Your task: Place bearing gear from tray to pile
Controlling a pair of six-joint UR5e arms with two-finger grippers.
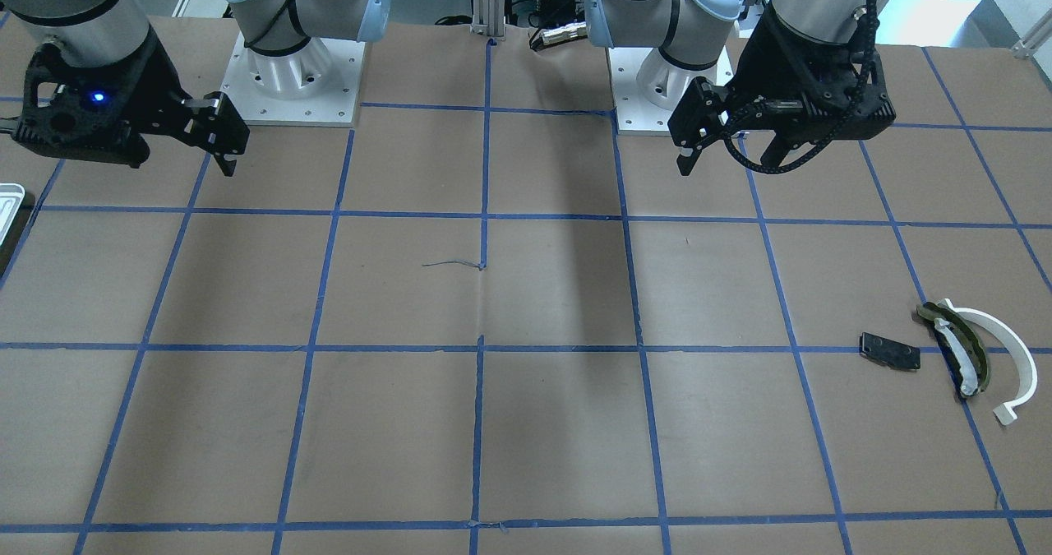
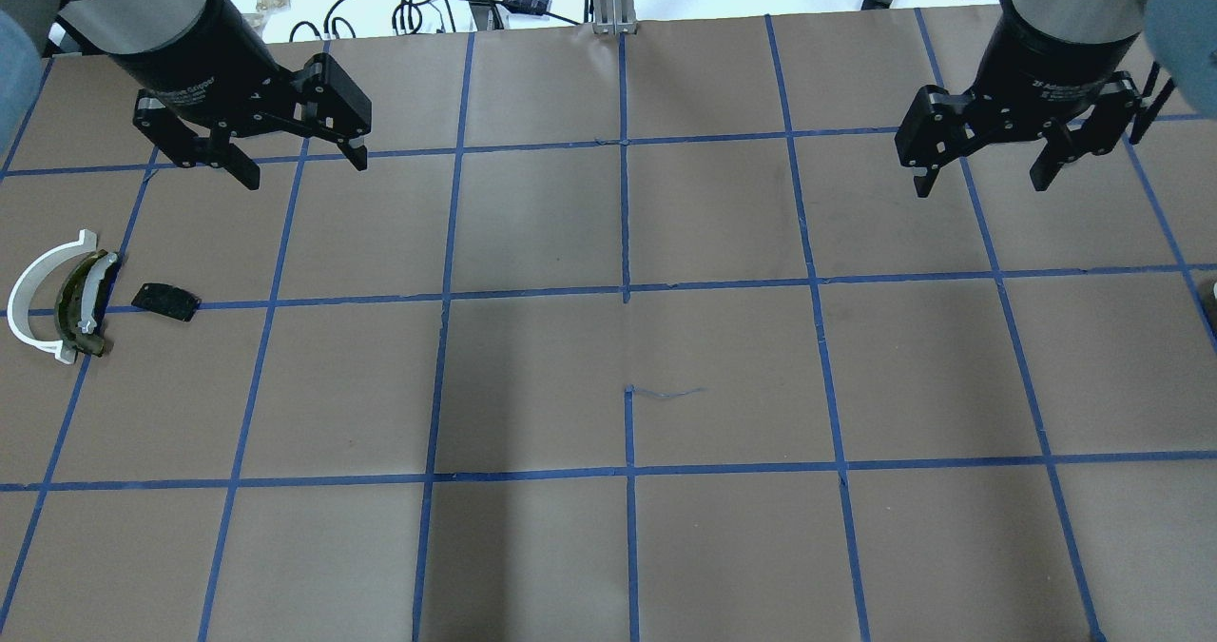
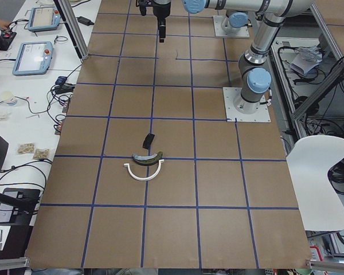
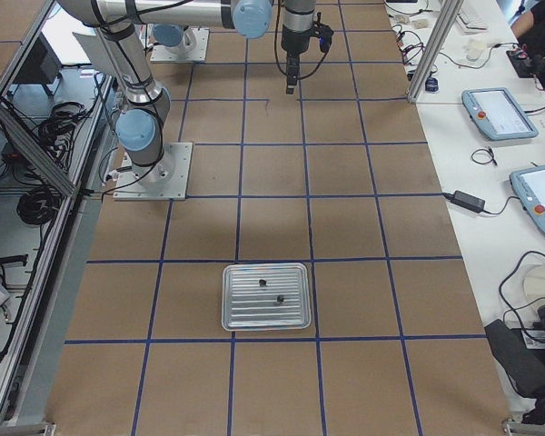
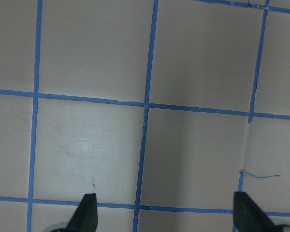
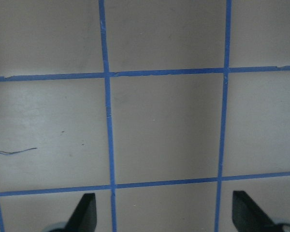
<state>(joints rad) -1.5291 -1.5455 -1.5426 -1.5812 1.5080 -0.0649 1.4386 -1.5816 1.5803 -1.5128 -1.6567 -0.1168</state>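
We see the left gripper (image 2: 304,168) and the right gripper (image 2: 981,185) hanging over the brown gridded table (image 2: 618,338), each spread wide and empty. The tray (image 4: 245,315) sits toward the robot's right end with two small dark parts (image 4: 262,284) on its ridged floor, while the pile (image 2: 76,304) lies well apart at the left end

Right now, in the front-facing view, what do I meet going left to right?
The tray at the picture's edge → right gripper → left gripper → flat black plate → white half-ring arc. The olive curved piece overlaps the arc, so it is left out.
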